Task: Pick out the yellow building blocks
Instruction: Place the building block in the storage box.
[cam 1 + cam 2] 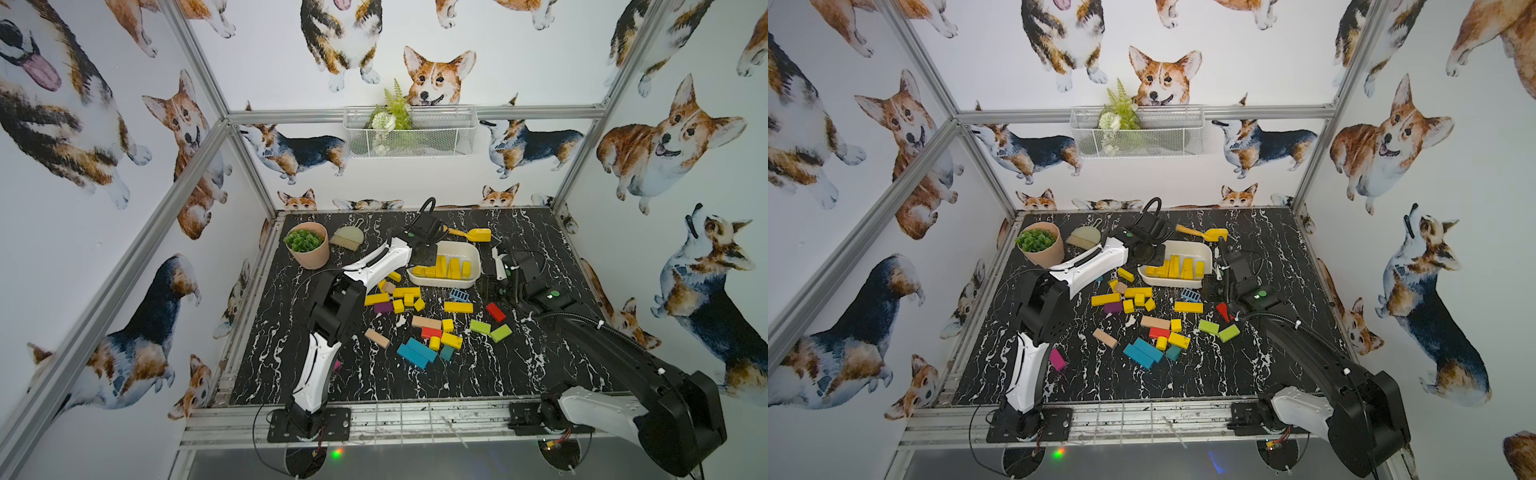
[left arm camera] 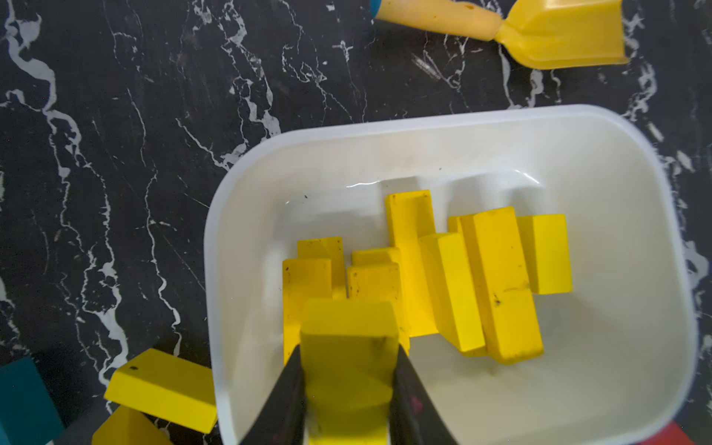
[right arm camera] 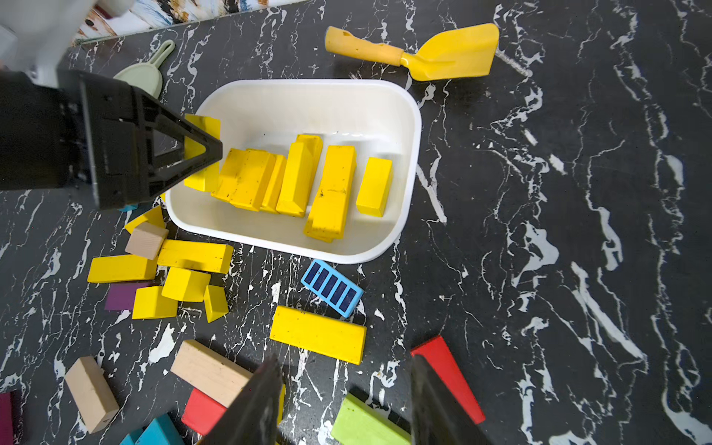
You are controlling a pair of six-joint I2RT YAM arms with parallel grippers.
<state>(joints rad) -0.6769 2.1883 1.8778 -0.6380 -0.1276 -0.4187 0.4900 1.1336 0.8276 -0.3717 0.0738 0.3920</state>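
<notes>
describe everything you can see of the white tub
The white tub is a glossy, plastic-looking rectangular bin with rounded corners, standing upright on the black marble tabletop. Several yellow blocks lie in it, leaning on one another. The left gripper holds one more yellow block above one end.

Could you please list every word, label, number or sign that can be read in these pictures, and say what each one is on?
None: no view shows any readable text.
Yellow building blocks in the white tub: plain paint with dark scuffs, no characters.
Blue block: dark bars, a pattern and not writing.
Yellow toy shovel: no label visible.
Wallpaper: corgi pictures only.
</notes>
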